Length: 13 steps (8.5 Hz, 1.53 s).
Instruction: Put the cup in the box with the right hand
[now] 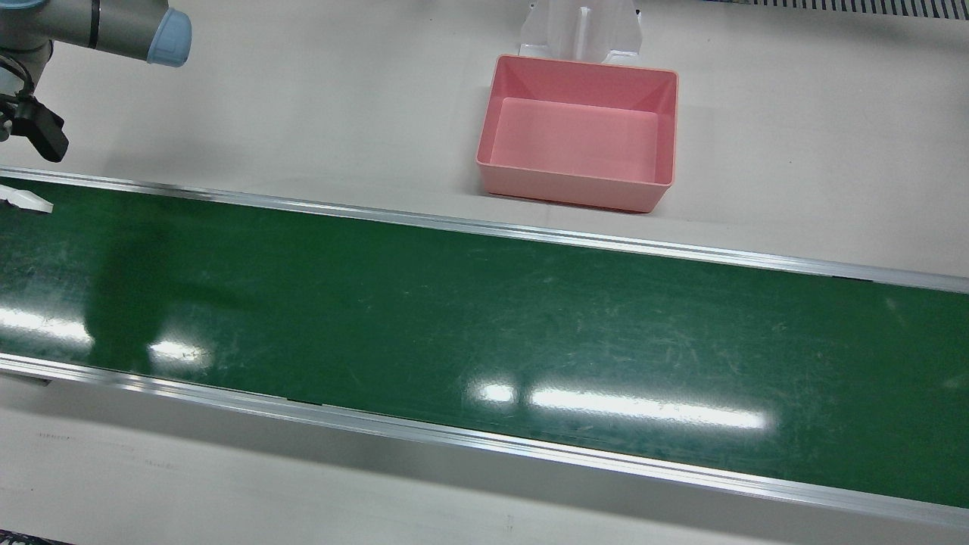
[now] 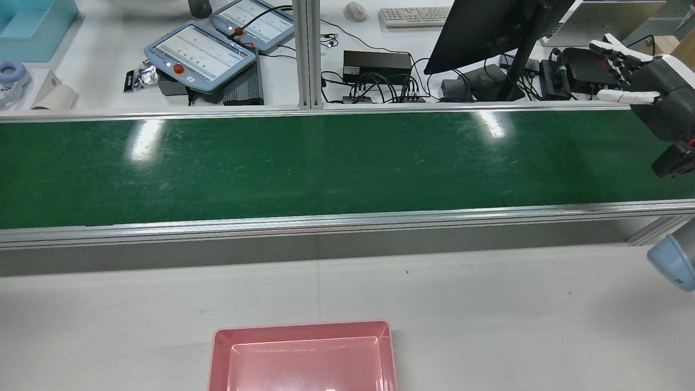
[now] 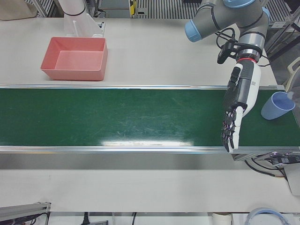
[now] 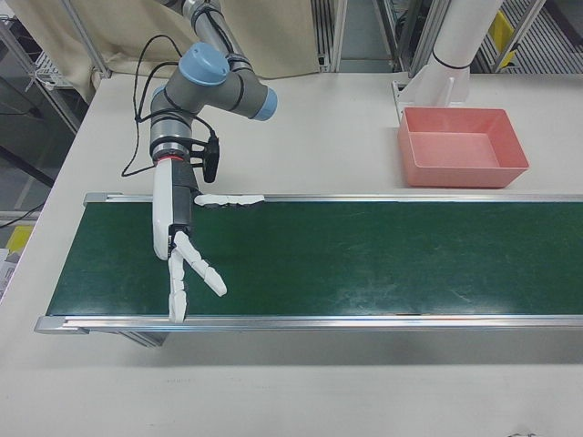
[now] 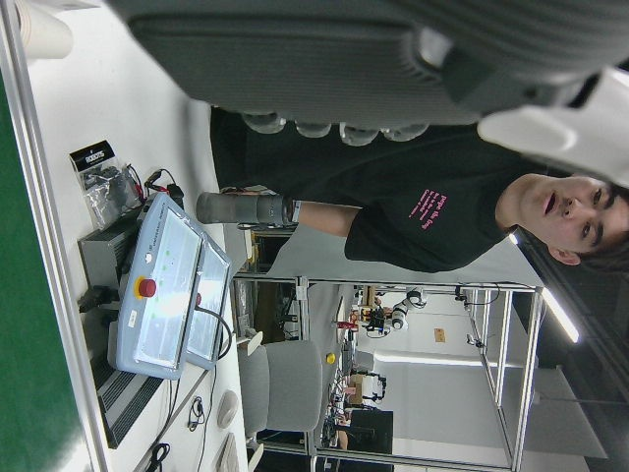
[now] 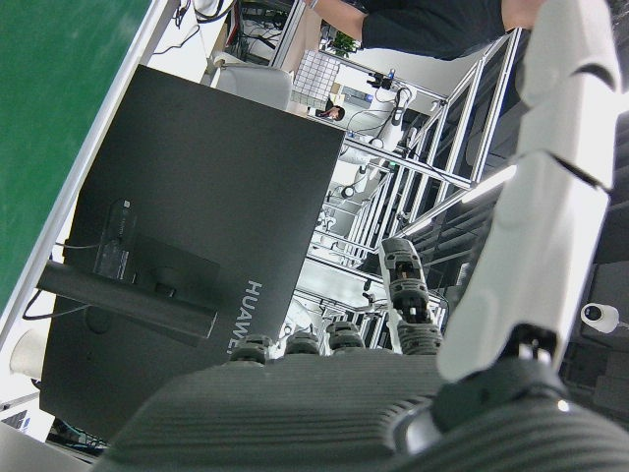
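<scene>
A light blue cup (image 3: 277,106) stands on the green belt at its far right end in the left-front view, just beyond my left hand. The pink box (image 1: 568,185) sits empty on the white table beside the belt; it also shows in the rear view (image 2: 304,327) and the right-front view (image 4: 463,173). My right hand (image 4: 185,241) hovers over the belt's opposite end, fingers spread, holding nothing; it shows at the right edge of the rear view (image 2: 632,65). My left hand (image 3: 236,110) hangs open over the belt next to the cup, not touching it.
The green conveyor belt (image 1: 484,325) with metal rails runs across the station. A white arm pedestal (image 1: 581,30) stands behind the box. Two teach pendants (image 2: 201,51), a monitor (image 2: 488,27) and cables lie beyond the belt on the operators' side.
</scene>
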Available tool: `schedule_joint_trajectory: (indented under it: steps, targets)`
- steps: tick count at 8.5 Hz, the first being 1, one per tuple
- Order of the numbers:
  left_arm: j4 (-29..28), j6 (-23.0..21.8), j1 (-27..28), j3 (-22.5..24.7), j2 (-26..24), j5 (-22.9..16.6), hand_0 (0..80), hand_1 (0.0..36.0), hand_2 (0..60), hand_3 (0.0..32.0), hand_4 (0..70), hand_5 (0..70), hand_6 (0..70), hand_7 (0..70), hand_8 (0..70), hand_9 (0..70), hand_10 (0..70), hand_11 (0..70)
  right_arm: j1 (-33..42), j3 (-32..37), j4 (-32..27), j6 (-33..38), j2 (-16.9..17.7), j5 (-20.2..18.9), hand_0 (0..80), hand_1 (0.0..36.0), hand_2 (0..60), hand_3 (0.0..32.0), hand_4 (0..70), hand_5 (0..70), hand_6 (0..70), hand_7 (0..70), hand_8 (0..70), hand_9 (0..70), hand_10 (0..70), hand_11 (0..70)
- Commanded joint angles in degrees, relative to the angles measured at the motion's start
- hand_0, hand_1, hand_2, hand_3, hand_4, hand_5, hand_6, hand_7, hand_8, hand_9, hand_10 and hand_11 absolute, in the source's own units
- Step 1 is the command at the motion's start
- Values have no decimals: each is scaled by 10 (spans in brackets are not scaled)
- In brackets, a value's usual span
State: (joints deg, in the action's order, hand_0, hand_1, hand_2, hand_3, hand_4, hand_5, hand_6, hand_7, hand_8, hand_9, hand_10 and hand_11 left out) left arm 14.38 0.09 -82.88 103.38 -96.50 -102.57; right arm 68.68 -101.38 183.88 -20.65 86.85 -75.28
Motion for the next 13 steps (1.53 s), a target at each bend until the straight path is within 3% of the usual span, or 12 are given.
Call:
schedule_joint_trajectory:
  steps: [1, 2, 3, 4, 6, 7, 8, 9, 10, 12, 13]
  targets:
    - [0, 0, 0, 1, 0, -1, 0, 0, 0, 0, 0, 0, 0, 0, 0, 0, 0, 0, -3, -18, 0, 1, 2, 0, 512, 142, 0, 12, 0, 60, 26, 57, 8, 32, 14, 43]
    - [0, 0, 0, 1, 0, -1, 0, 0, 0, 0, 0, 0, 0, 0, 0, 0, 0, 0, -6, -23, 0, 2, 3, -1, 501, 157, 70, 16, 0, 59, 26, 58, 11, 36, 12, 40]
    - [0, 0, 0, 1, 0, -1, 0, 0, 0, 0, 0, 0, 0, 0, 0, 0, 0, 0, -9, -28, 0, 3, 14, -10, 493, 159, 101, 22, 0, 57, 24, 55, 11, 37, 11, 38]
    - [0, 0, 0, 1, 0, 0, 0, 0, 0, 0, 0, 0, 0, 0, 0, 0, 0, 0, -13, -31, -2, 2, 30, -18, 499, 134, 31, 28, 0, 56, 23, 53, 11, 37, 12, 39]
    - [0, 0, 0, -1, 0, 0, 0, 0, 0, 0, 0, 0, 0, 0, 0, 0, 0, 0, -16, -29, -10, 2, 45, -18, 482, 116, 56, 30, 0, 49, 22, 54, 12, 39, 11, 34]
    - [-1, 0, 0, -1, 0, -1, 0, 0, 0, 0, 0, 0, 0, 0, 0, 0, 0, 0, -18, -29, -11, 1, 45, -18, 479, 79, 0, 26, 8, 43, 21, 57, 10, 38, 10, 31]
    - [0, 0, 0, 0, 0, 0, 0, 0, 0, 0, 0, 0, 0, 0, 0, 0, 0, 0, -17, -31, -11, 2, 45, -18, 475, 78, 0, 22, 16, 42, 22, 60, 10, 37, 9, 29]
    - [0, 0, 0, -1, 0, -1, 0, 0, 0, 0, 0, 0, 0, 0, 0, 0, 0, 0, -15, -31, -11, 3, 46, -18, 461, 95, 59, 18, 12, 42, 22, 58, 12, 41, 9, 30]
    - [-1, 0, 0, -1, 0, 0, 0, 0, 0, 0, 0, 0, 0, 0, 0, 0, 0, 0, -17, -32, -11, 3, 46, -18, 474, 77, 0, 12, 17, 41, 22, 57, 12, 41, 10, 30]
    - [-1, 0, 0, -1, 0, 0, 0, 0, 0, 0, 0, 0, 0, 0, 0, 0, 0, 0, -17, -32, -11, 3, 46, -18, 452, 104, 90, 10, 12, 41, 22, 55, 12, 41, 10, 30]
    - [-1, 0, 0, -1, 0, 0, 0, 0, 0, 0, 0, 0, 0, 0, 0, 0, 0, 0, -16, -31, -12, 3, 46, -18, 463, 83, 30, 10, 17, 40, 21, 55, 12, 41, 10, 30]
